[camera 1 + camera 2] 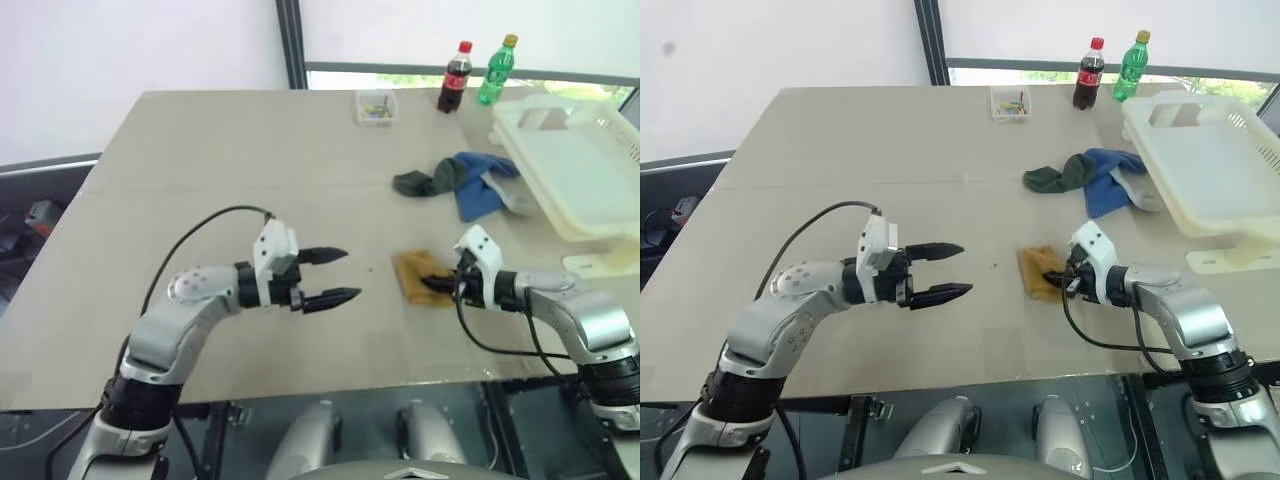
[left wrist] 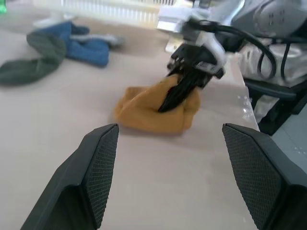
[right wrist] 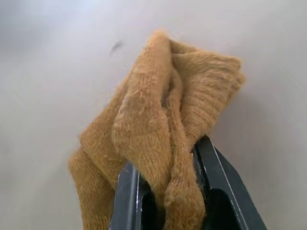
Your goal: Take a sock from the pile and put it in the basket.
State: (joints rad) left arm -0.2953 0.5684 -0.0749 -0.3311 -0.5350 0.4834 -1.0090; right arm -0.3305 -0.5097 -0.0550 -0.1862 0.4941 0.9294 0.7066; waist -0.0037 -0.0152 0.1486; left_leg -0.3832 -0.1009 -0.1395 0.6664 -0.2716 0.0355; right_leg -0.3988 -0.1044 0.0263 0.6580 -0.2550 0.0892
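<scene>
Between right gripper (image 3: 165,191) fingers, pinched tight, mustard-yellow ribbed sock (image 3: 158,134), crumpled, left gripper (image 1: 335,276) spread wide.

on the table (image 1: 200,180) the right gripper (image 1: 436,281) pinches a mustard sock (image 1: 416,274). the left gripper (image 1: 335,276) hangs with fingers parted. beyond lie the pile (image 1: 462,181), the basket (image 1: 585,165) and two bottles (image 1: 476,74).

I am seeing a cola bottle (image 1: 455,77) and a green soda bottle (image 1: 496,70) standing side by side at the far edge of the beige table (image 1: 220,190). A small clear box (image 1: 375,107) is sitting just left of them.
</scene>
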